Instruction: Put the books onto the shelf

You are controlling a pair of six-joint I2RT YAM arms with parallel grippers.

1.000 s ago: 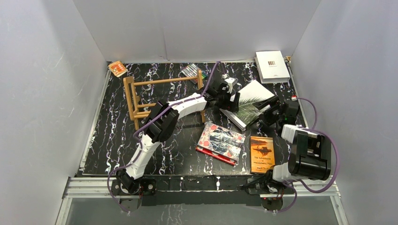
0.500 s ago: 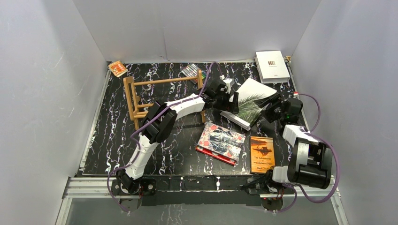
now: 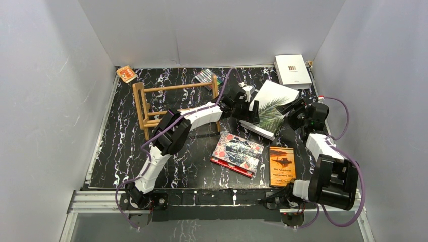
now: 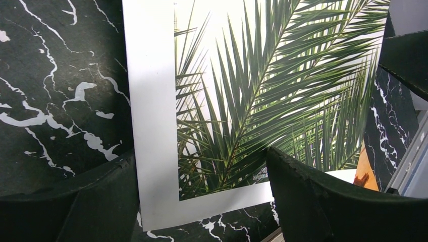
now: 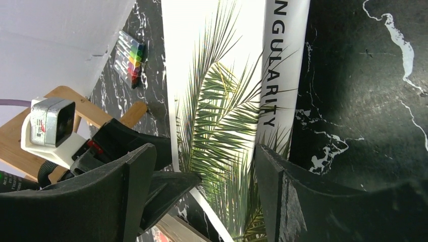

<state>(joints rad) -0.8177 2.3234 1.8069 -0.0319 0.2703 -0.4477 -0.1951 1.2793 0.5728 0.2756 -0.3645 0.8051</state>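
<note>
Over the last second the palm-leaf book (image 3: 273, 101) has shifted back and tipped up between my left tool (image 3: 248, 106) and right tool (image 3: 294, 109), both with jaws apart, so it's moving but well apart from the shelf (image 3: 151, 104).

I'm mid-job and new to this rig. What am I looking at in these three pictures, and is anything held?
Two robot arms, each ending in a two-finger gripper. The wide picture looks down from above and behind them; the other two come from cameras on each wrist. On the marbled table: a wooden shelf, a barcode book, patterned books, an orange book, markers, an orange packet. The left gripper and right gripper, both open, flank the tilted palm-leaf book; neither visibly clamps it.
</note>
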